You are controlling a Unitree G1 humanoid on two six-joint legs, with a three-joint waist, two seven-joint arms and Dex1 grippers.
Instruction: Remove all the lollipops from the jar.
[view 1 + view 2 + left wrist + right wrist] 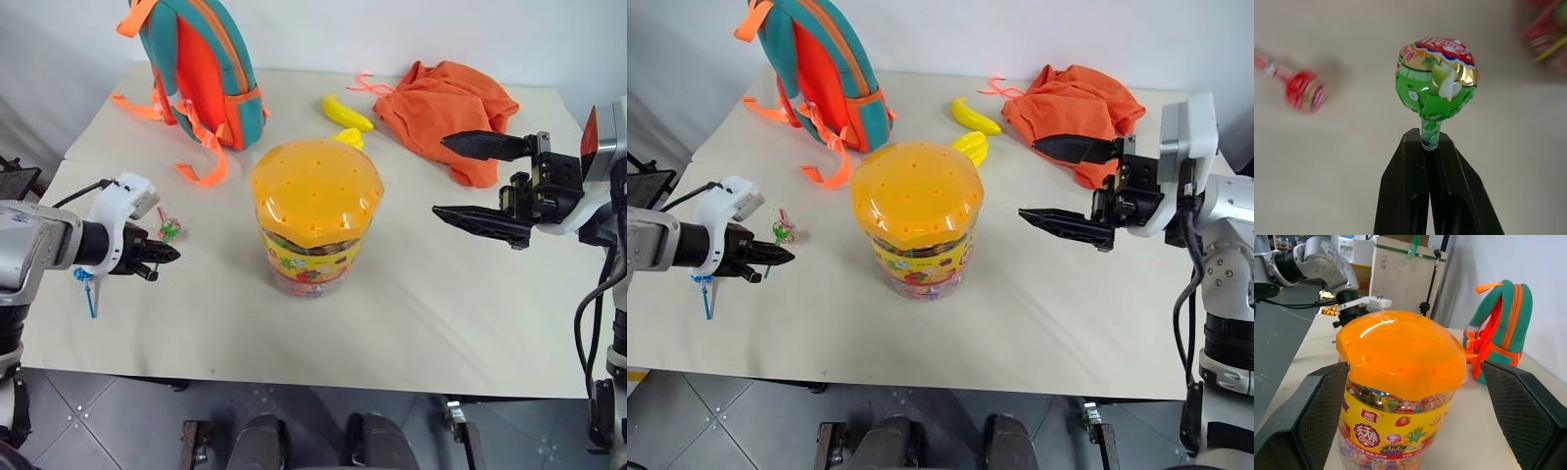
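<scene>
The jar stands upright mid-table with its orange dotted lid on. At the table's left, my left gripper is shut on the stick of a green-wrapped lollipop, whose head sticks out just past the fingertips, low over the table. A red lollipop lies on the table beside it. A blue lollipop lies near the left front edge, under my left wrist. My right gripper hangs open to the right of the jar, pointing at it and apart from it; its wrist view looks between the two fingers at the jar.
A teal and orange backpack stands at the back left. Yellow bananas lie behind the jar, and an orange cloth is heaped at the back right. The table's front edge is close.
</scene>
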